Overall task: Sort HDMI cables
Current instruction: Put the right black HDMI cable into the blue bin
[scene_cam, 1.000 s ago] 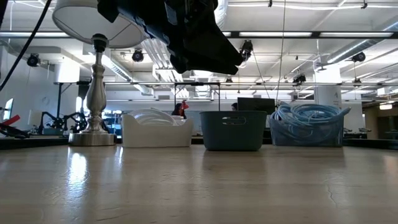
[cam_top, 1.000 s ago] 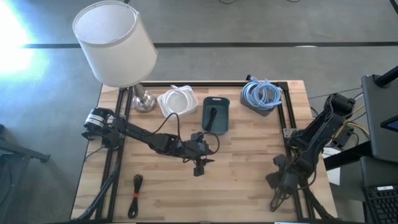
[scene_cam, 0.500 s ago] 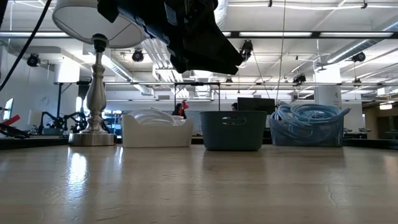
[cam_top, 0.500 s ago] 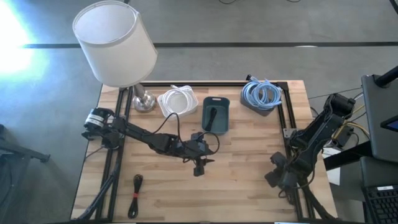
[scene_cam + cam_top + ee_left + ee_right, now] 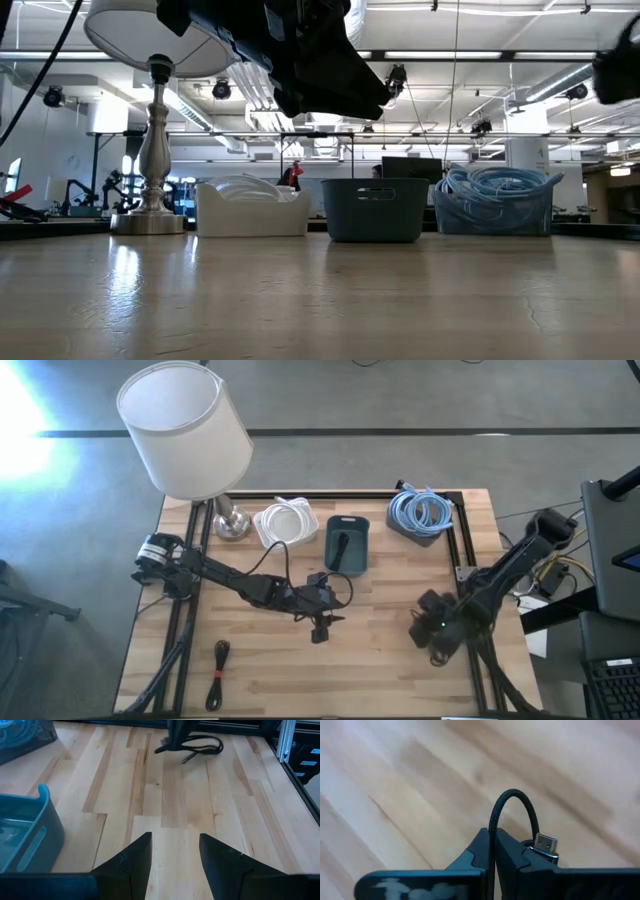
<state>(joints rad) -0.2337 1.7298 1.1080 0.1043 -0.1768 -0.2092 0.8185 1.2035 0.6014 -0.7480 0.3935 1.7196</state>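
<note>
I see lamp (image 5: 185, 435) at table's (image 5: 400, 640) far left corner | white bin (image 5: 283, 525) beside its base | teal bin (image 5: 347, 544) mid-back | grey bin (image 5: 418, 518) far right | monitor (image 5: 612, 535) off right edge

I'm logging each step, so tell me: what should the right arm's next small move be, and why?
Probably carry on toward the dark bin. The right gripper is shut on a black cable, its plug showing, and one black cable already lies in that bin. The left gripper waits open at mid-table.
</note>
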